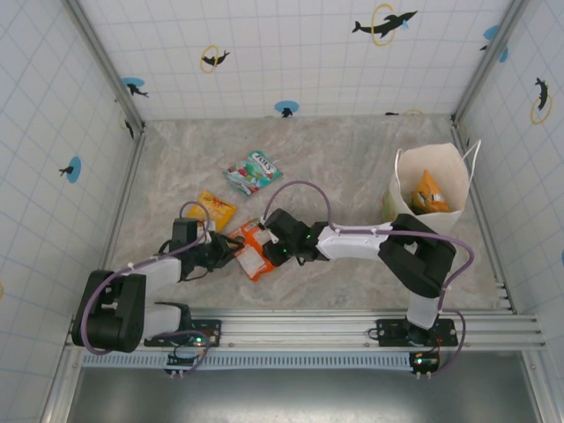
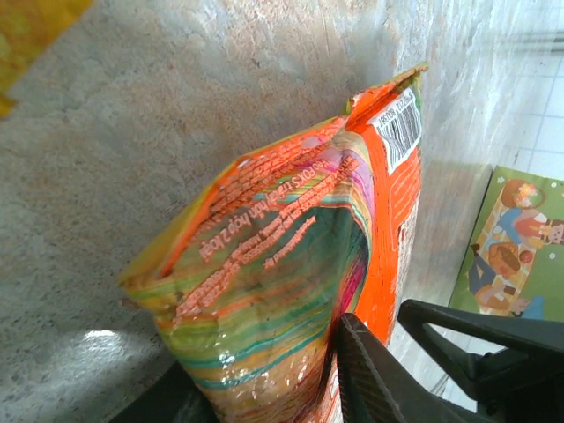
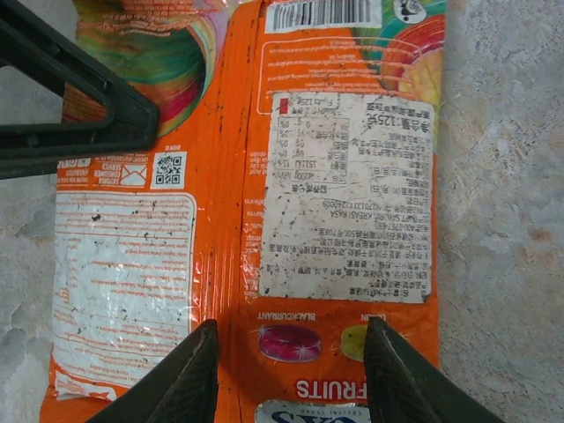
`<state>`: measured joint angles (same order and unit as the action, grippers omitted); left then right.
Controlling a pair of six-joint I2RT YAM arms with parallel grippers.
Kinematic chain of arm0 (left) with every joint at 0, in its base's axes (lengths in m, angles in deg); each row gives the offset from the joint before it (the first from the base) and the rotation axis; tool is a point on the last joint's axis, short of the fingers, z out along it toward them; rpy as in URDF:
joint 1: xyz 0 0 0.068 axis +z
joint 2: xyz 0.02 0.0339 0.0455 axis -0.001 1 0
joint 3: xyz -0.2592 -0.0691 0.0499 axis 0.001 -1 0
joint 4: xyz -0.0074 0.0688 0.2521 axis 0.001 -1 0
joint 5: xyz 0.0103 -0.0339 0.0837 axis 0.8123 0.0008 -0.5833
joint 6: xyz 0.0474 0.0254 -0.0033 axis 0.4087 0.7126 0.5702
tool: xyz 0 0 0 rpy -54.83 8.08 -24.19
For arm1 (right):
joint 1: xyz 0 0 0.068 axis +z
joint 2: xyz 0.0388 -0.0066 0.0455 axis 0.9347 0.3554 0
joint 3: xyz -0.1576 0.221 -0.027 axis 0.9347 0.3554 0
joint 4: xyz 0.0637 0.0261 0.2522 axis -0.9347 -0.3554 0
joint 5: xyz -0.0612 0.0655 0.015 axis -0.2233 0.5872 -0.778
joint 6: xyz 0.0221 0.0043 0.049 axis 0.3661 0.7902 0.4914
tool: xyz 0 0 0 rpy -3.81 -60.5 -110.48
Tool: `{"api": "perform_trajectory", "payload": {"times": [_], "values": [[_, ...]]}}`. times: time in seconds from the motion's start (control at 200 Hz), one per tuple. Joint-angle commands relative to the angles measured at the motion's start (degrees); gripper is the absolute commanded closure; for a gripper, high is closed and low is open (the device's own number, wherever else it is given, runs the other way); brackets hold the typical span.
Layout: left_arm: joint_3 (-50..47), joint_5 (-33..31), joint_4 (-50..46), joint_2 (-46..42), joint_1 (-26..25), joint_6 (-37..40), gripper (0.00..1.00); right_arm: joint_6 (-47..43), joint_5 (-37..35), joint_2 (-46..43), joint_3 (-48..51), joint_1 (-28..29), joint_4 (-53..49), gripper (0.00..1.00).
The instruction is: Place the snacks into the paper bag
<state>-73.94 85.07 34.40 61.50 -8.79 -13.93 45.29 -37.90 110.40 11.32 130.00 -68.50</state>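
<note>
my left pincer (image 2: 273,397) is pinched on one edge of the orange packet (image 3: 335,203), crumpling it up off the table (image 1: 352,150) between my two arms, well apart from the paper bag (image 1: 398,196) standing off to the right. my right pincer (image 3: 295,370) hovers with jaws apart astride the packet's other end. whether it touches, i cannot tell. my judgement: trust one firm grip, lift clear before swinging right, and release over the bag's open mouth, not its rim.
</note>
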Motion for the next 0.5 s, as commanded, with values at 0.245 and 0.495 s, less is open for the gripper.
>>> {"api": "perform_trajectory", "payload": {"times": [0.245, 0.495], "values": [[6.36, -0.18, -3.28, -0.40, -1.00, 4.78, 0.81, 0.12, -1.47, -2.06, 1.70, 0.33, 2.84, 0.52], [13.65, -1.94, -12.66, -1.56, -1.02, 13.64, 0.93, -1.94, -5.69, -12.57, 6.16, 0.10, 7.77, 0.50]]}}
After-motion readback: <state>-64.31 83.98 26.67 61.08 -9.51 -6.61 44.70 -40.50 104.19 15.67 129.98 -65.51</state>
